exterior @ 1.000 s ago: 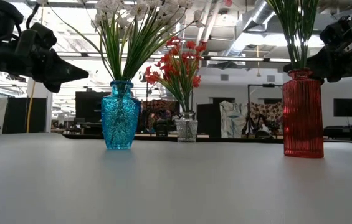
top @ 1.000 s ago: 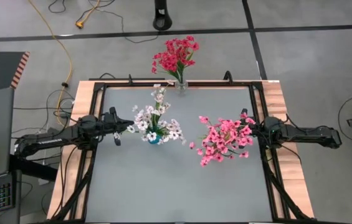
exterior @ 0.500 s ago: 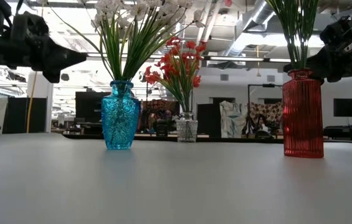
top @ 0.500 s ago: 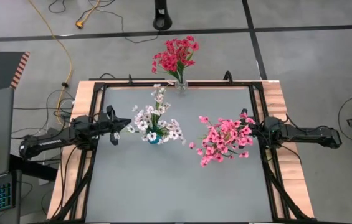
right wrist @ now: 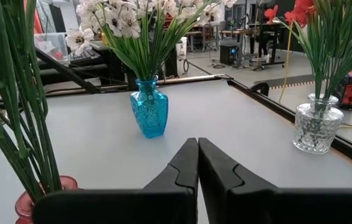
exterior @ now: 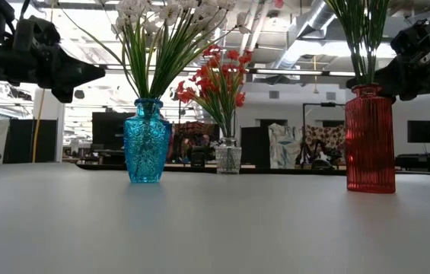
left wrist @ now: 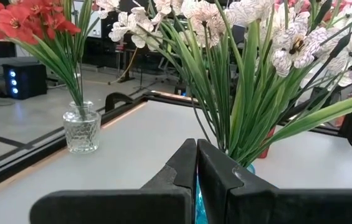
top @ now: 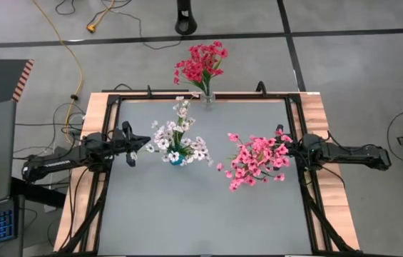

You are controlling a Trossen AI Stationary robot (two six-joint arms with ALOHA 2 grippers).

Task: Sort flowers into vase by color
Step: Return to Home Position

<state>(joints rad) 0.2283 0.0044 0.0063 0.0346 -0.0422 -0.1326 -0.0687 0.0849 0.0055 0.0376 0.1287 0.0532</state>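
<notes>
White flowers (top: 178, 139) stand in a blue vase (exterior: 147, 141) at mid-table. Red flowers (top: 201, 63) fill a clear glass vase (exterior: 228, 154) at the far edge. Pink flowers (top: 254, 160) stand in a red vase (exterior: 369, 139) on the right. All stems stick down into the vases' necks. My left gripper (top: 143, 143) is shut, level, just left of the white flowers and touches nothing; its shut fingers (left wrist: 188, 165) point at the blue vase. My right gripper (top: 284, 148) is shut, level, at the pink flowers' right side; its fingers (right wrist: 188, 162) point across the table.
A dark frame rail (top: 201, 97) borders the grey tabletop (top: 201, 214) on a wooden base. The near half of the table holds nothing. Cables (top: 73, 64) lie on the floor beyond the table's left far corner.
My left gripper has tipped up from pointing slightly downward to level and has risen a little, staying beside the white flowers. It has stayed shut.
</notes>
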